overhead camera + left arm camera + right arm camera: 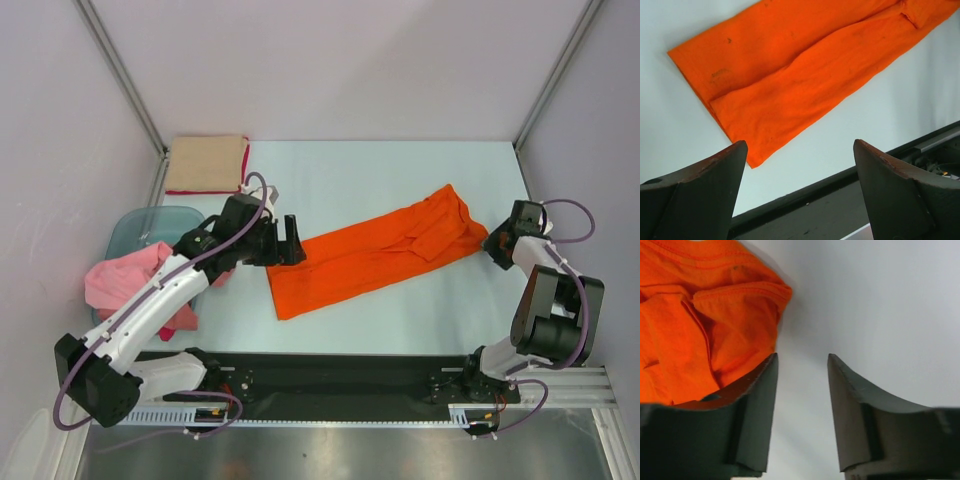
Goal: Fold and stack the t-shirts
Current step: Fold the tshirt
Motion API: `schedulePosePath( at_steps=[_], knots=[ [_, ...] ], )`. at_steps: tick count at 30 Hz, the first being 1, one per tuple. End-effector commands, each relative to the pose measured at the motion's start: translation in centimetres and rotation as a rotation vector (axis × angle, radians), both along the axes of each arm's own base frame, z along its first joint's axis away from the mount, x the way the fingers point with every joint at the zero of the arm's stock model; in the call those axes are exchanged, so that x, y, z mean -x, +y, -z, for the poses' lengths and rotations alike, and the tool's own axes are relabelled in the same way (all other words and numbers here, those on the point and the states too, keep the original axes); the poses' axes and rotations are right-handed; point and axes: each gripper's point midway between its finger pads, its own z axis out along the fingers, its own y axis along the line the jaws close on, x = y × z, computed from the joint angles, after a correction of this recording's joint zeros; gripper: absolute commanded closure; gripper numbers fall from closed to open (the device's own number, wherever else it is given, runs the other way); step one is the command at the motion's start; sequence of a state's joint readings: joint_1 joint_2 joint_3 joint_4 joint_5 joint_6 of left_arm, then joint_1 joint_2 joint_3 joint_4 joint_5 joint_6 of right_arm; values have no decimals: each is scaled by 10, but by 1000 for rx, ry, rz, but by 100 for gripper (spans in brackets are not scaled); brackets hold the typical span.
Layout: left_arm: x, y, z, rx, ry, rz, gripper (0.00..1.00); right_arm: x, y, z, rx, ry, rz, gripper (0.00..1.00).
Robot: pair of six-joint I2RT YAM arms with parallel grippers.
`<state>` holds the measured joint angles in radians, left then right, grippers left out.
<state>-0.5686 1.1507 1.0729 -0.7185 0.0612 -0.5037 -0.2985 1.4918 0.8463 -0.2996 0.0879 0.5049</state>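
From my station I see the bright orange short-sleeved cloth t-shirt (375,255) lying flat on the pale table (400,180). It is folded lengthwise into a long strip that runs diagonally from near-left to far-right, about midway between the two arms.

The left gripper (288,240) hovers just beside the strip's left, hem end. Its wrist view shows both fingers spread wide with nothing between them, and the orange cloth (790,75) lies beyond the tips.

The right gripper (497,243) sits at the opposite end, by the bunched collar and sleeve. Its jaws stand partway apart with only bare table in the gap (802,357). The orange fabric (700,315) lies to the left of one finger. I think that finger overlaps the cloth's edge, though I cannot tell whether it touches.

In the far-left corner a folded tan t-shirt (205,163) rests on a red one (245,165), of which only an edge shows. On the left side a crumpled pink t-shirt (120,280) spills over the rim of a translucent blue-green plastic tub (150,225), under the left arm.
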Motion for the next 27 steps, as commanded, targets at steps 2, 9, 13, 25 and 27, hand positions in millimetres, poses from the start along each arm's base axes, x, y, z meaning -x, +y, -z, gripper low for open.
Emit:
schedulePosePath(
  at_steps=[2, 9, 13, 25, 27],
  knots=[
    [3, -7, -6, 55, -26, 43, 7, -27, -2, 7, -24, -81, 4, 55],
    [-3, -1, -3, 61, -26, 24, 7, -62, -6, 31, -58, -101, -3, 82],
    [-16, 2, -2, 33, -37, 12, 7, -95, -15, 36, -48, -113, 14, 96],
    [-75, -10, 60, -135, 71, -12, 3, -304, 2, 25, -61, -228, -156, 96],
    [-86, -11, 78, -176, 99, -16, 2, -316, 9, 23, -77, -244, -170, 95]
  ],
)
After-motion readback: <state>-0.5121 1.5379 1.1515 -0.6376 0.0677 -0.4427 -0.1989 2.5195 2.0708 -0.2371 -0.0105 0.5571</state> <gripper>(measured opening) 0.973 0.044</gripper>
